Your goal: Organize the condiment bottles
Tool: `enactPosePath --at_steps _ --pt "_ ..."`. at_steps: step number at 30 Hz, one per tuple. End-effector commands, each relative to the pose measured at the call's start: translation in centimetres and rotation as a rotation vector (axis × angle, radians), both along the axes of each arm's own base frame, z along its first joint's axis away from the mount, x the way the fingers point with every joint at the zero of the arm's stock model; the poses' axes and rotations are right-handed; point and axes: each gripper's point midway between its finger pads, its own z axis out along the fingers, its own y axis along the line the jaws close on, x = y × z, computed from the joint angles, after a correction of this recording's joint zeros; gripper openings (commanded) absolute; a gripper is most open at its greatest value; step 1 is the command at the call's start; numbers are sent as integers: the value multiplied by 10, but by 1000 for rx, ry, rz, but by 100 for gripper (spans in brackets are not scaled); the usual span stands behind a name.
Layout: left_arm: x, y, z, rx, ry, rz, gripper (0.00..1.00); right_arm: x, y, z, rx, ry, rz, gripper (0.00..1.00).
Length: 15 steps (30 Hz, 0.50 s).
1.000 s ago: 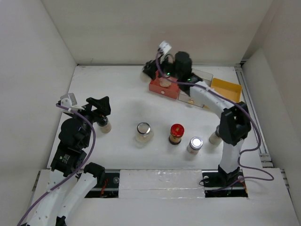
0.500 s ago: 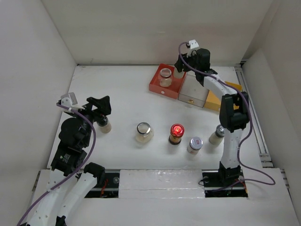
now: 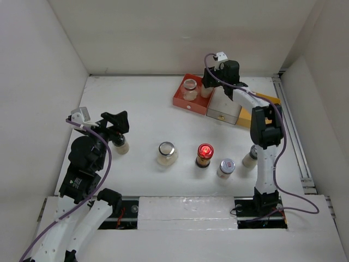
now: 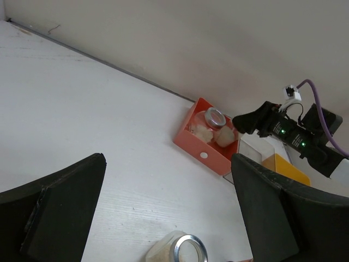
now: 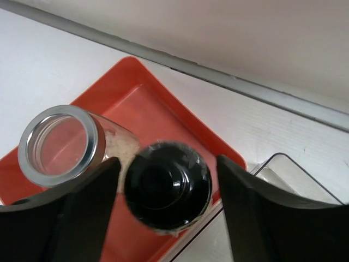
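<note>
Sorting the condiment bottles – quick look from each cam

Top cam: my right gripper [image 3: 208, 82] is stretched out to the far red tray [image 3: 182, 101], where a silver-lidded jar [image 3: 190, 87] and a black-capped bottle [image 3: 206, 93] stand side by side. The clear tray [image 3: 222, 105] and yellow tray [image 3: 246, 118] sit right next to it. In the middle of the table [image 3: 142, 103] there's a loose row: a wide jar [image 3: 167, 153], a red-capped bottle [image 3: 204, 155], a small silver-capped jar [image 3: 226, 167], and a slim bottle [image 3: 251, 157] partly behind my right arm. One more little pale bottle [image 3: 122, 146] stands just beside my left gripper [image 3: 116, 126], over on the left.

Left wrist cam: my fingers are spread wide with nothing but bare table between them. The red tray with its two bottles is way off ahead, and the wide jar's rim pokes in at the bottom edge.

Right wrist cam: fingers apart, one each side of the black cap, with a thin sliver of gap on both sides, so not pinching it. That bottle is standing in the red tray, just beside the silver-lidded jar.
</note>
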Motion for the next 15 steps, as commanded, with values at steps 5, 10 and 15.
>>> enactPosePath --at_steps 5,10,15 --pt "4 0 9 1 -33 2 94 15 0 70 29 -191 -23 94" --pt "4 -1 9 2 -33 -7 94 -10 -5 121 43 -253 -23 95" --pt "3 4 11 -2 -43 11 94 -78 41 161 63 -315 116 85"
